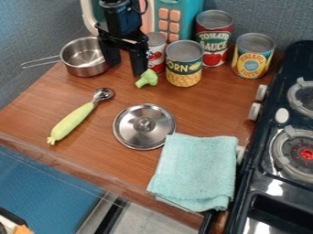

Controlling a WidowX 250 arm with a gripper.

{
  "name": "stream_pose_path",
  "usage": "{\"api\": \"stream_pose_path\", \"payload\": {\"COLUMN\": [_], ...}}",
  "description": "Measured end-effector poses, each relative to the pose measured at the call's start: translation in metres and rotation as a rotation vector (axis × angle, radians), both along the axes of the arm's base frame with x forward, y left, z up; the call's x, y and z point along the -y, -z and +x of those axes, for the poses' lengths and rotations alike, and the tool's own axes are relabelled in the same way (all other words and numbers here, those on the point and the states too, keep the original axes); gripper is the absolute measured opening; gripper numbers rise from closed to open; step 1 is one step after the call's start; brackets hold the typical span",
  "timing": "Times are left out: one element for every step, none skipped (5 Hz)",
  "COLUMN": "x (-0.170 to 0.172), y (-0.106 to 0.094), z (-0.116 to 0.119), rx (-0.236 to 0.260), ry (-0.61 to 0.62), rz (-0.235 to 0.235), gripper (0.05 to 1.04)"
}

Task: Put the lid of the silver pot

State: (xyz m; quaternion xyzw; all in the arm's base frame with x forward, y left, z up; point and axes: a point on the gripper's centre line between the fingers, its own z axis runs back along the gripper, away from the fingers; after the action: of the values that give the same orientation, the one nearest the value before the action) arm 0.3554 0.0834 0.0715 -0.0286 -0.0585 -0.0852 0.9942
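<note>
Camera view: wooden counter stood beside a black stove. Folded teal towel lay at the counter's front edge. Black gripper hung over the back part, fingers spread, one close beside the rim of the silver pot. Lid lay flat on the counter, knob up, with the towel's corner at its edge; it was apart from both fingers, nearer the camera than either, and off the pot. Pot stood upright, handle pointing away from the gripper. Four cans stood at the back. Green-handled scoop lay between pot and front edge. Small green piece lay near the other fingertip
</note>
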Motion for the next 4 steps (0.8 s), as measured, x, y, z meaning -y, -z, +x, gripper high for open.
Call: {"api": "stream_pose_path", "payload": {"x": [0.002,0.030,0.056,0.064], "y": [0.013,0.016,0.004,0.001], "z": [-0.003,-0.012,-0.018,-0.026], "rx": [-0.038,-0.047,-0.010,0.000], "ry": [0.004,0.086,0.155,0.202], "rz": [-0.012,-0.019,-0.037,-0.025], "gripper": [1.007,1.007,1.007,1.007]}}
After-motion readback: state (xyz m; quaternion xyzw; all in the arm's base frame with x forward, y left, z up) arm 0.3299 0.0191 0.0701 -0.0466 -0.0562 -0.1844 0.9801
